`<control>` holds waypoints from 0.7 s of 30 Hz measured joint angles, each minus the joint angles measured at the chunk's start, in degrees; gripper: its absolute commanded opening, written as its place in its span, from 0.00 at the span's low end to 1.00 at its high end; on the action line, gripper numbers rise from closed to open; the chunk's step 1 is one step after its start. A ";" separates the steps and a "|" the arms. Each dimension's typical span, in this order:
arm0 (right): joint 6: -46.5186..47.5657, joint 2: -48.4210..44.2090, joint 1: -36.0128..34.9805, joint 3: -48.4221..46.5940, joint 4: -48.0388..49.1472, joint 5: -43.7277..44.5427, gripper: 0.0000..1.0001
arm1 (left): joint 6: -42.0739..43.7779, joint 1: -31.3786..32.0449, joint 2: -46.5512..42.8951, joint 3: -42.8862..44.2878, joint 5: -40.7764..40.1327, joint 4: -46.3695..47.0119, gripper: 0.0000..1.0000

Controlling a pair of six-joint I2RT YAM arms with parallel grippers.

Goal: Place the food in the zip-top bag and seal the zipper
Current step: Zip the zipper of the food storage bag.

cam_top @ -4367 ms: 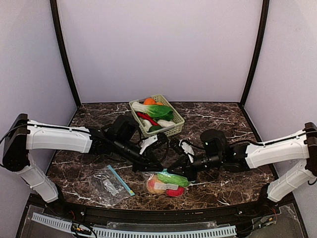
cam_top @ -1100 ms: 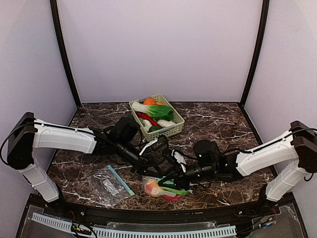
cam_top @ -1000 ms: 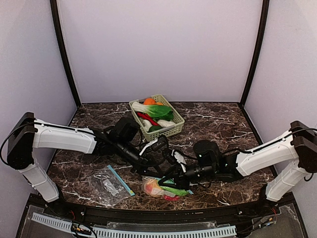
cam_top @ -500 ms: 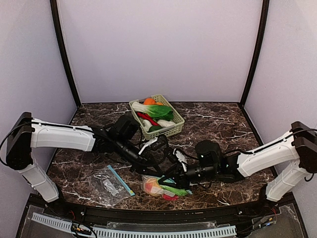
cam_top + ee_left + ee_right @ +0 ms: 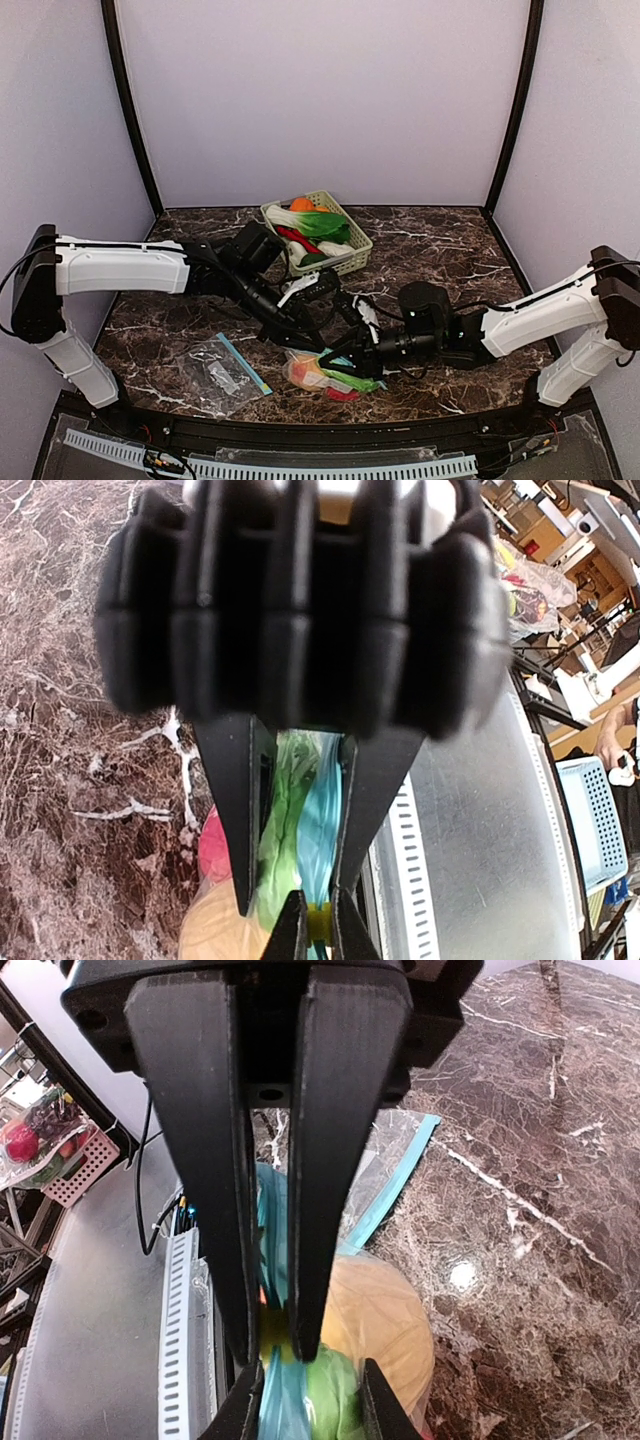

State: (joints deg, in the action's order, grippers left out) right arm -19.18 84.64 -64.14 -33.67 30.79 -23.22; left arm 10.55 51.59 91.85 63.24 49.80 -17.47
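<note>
- My left gripper [image 5: 293, 898] is all but closed. Its fingers clamp the mouth of the zip-top bag [image 5: 303, 375], with the blue zipper strip [image 5: 318, 825] and a fold of green between them.
- My right gripper [image 5: 275, 1345] meets it tip to tip, jaws drawn to a narrow slit and pinching the small yellow slider [image 5: 272, 1332] on that strip.
- The bag lies bulging and clear-walled on the marble table [image 5: 455, 250], directly under both sets of jaws.
- Inside it, just past my tips, are a peach [image 5: 385, 1315], leafy greens [image 5: 280, 820] and something red [image 5: 215, 845]. The red thing is probably an apple, though only an edge shows.
- Well beyond my jaws, the green basket [image 5: 345, 263] holds more greens [image 5: 322, 222], an orange [image 5: 302, 204] and a red chilli [image 5: 293, 238].
- Off to the left of my left jaws lies a second clear bag [image 5: 215, 372], flat on the table.
- My own fingers cover most of the strip, so I cannot tell how much of the zipper is shut. From above, both sets of tips merge into one dark tangle.
</note>
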 measured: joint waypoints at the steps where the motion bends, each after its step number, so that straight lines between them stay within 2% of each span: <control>1: 0.02 0.00 0.00 0.04 0.02 -0.07 0.00 | 0.42 0.00 -0.04 0.20 -0.13 -0.44 0.01; 9: -0.02 -0.07 0.00 1.40 -1.70 -0.24 0.00 | 2.84 -1.95 -1.22 0.33 -2.75 -8.39 0.01; 21: -0.02 -0.20 0.00 1.68 -2.84 -0.83 0.00 | 4.17 -2.51 -2.05 0.33 -4.39 -11.58 0.01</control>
State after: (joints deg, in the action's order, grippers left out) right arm -19.20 84.44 -64.14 -31.99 27.94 -24.05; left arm 14.72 49.08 89.80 63.57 45.41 -29.06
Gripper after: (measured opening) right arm 0.234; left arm 0.060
